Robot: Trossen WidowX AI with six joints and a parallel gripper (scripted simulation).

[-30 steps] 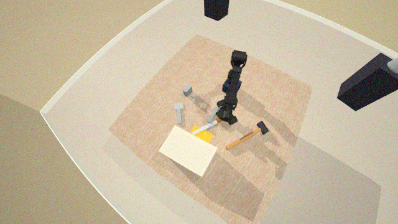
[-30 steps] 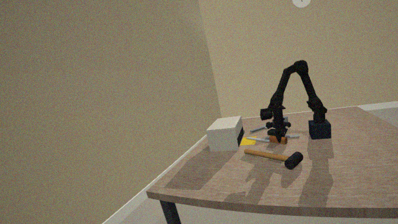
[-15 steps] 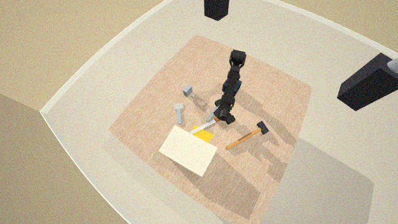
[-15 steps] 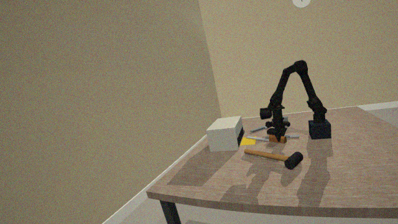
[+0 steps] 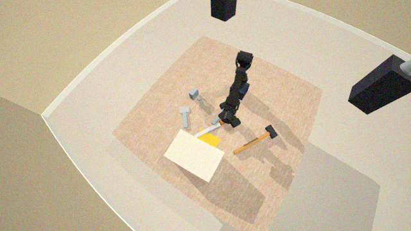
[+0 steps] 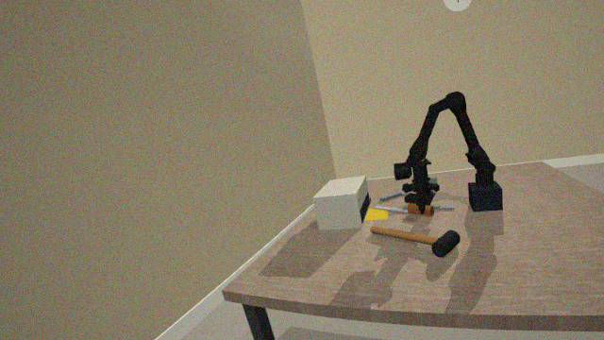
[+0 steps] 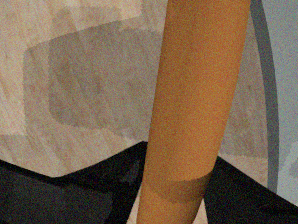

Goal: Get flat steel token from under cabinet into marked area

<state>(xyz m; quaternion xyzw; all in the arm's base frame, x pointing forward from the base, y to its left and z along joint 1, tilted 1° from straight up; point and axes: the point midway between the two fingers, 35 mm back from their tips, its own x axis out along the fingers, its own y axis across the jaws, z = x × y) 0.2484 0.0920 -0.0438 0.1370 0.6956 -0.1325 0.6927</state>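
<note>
My gripper (image 5: 223,121) (image 6: 421,208) (image 7: 175,154) is shut on the wooden handle of a long flat-bladed tool, low over the table. Its handle (image 6: 428,210) (image 7: 200,75) runs between the fingers. Its pale blade (image 5: 209,129) (image 6: 393,210) points toward the cabinet (image 5: 194,155) (image 6: 337,205), and its far end is close to the cabinet's front; whether it reaches underneath I cannot tell. The yellow marked area (image 5: 210,139) (image 6: 377,214) lies directly in front of the cabinet, beside the blade. The steel token is not visible in any view.
A mallet (image 5: 253,142) (image 6: 406,236) with a black head lies on the other side of the marked area. A grey T-shaped tool (image 5: 184,118) and a grey block-headed tool (image 5: 193,94) are on the opposite side. A grey flat piece (image 5: 215,120) (image 7: 287,75) lies close beside my gripper.
</note>
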